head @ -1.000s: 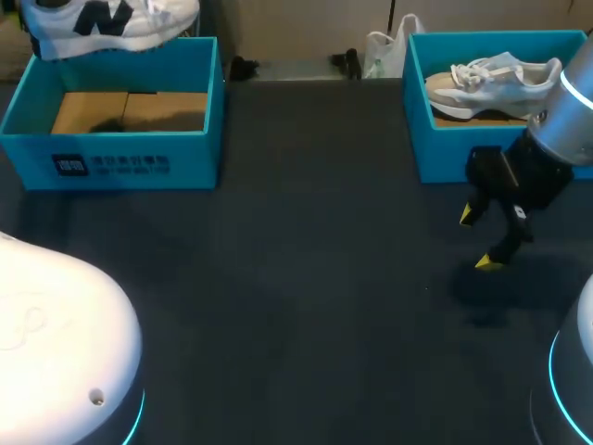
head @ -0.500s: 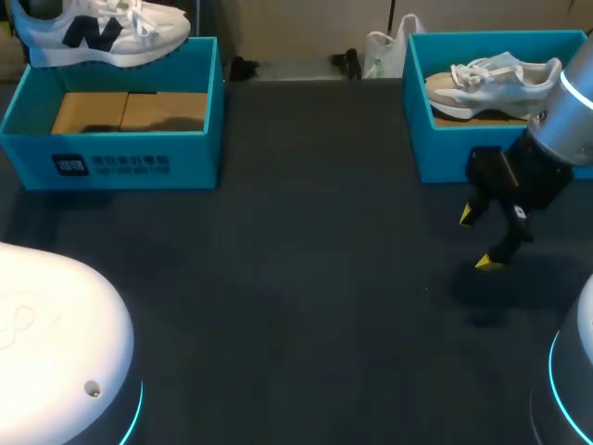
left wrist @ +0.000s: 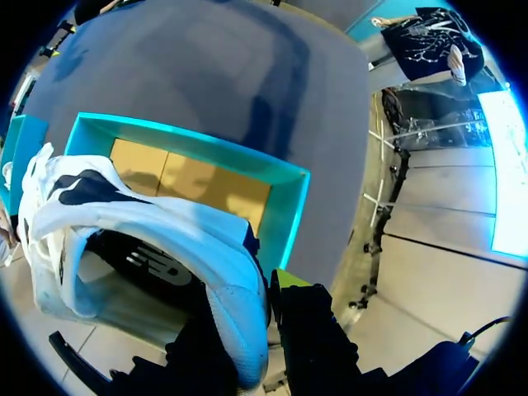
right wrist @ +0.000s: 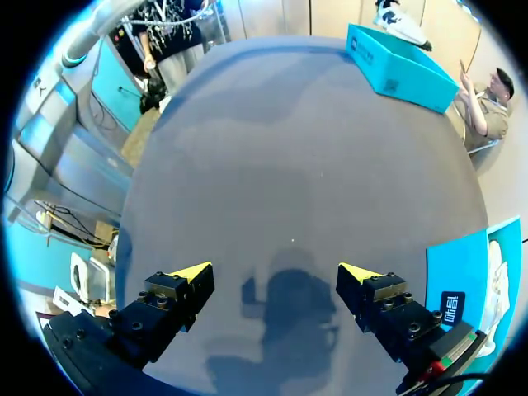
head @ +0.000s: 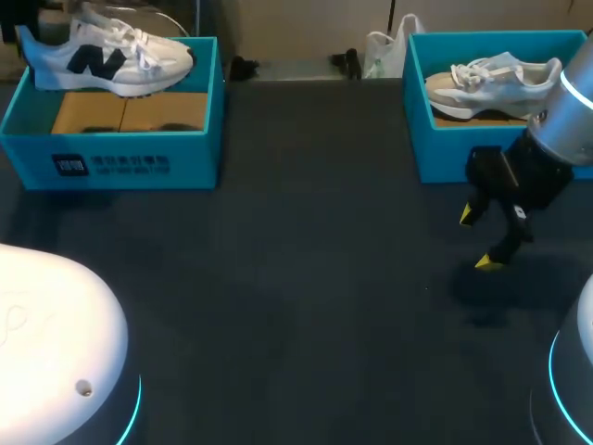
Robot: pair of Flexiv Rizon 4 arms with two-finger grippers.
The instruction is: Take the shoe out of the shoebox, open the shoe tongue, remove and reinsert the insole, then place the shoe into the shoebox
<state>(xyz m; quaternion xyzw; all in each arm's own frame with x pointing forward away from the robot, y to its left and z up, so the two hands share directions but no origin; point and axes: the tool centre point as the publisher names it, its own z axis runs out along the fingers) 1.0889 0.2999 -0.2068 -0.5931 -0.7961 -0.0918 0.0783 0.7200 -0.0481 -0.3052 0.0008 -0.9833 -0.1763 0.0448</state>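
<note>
The shoe (head: 107, 60), white with a dark side emblem, hangs at the far left of the table, toe pointing right, over the far half of the left shoebox (head: 111, 159). Its sole seems to sit about level with the rim, above the cardboard liner (head: 130, 111); I cannot tell whether any part of it touches the box. In the left wrist view the shoe (left wrist: 148, 223) is caught by the back of its heel. The left gripper (left wrist: 262, 290) is clamped on the collar there, with one yellow tip showing on the outside and the other finger hidden inside the opening. A heel grip makes sense for this step, I judge: it lowers the whole shoe into the box and leaves the laces and tongue free for the other arm to work on.

The box beneath (left wrist: 289, 216) stays open-topped and ready to take the shoe.

Across the dark table (head: 296, 278), the right gripper (head: 478, 239) hovers low over bare cloth with its fingers spread wide and nothing between them — the right wrist view shows the same gap (right wrist: 273, 271) above its own shadow. It sits just in front of the right shoebox (head: 463, 156), which holds a second, pale shoe (head: 491, 79) standing on its sole. It looks parked there to keep out of the way.
</note>
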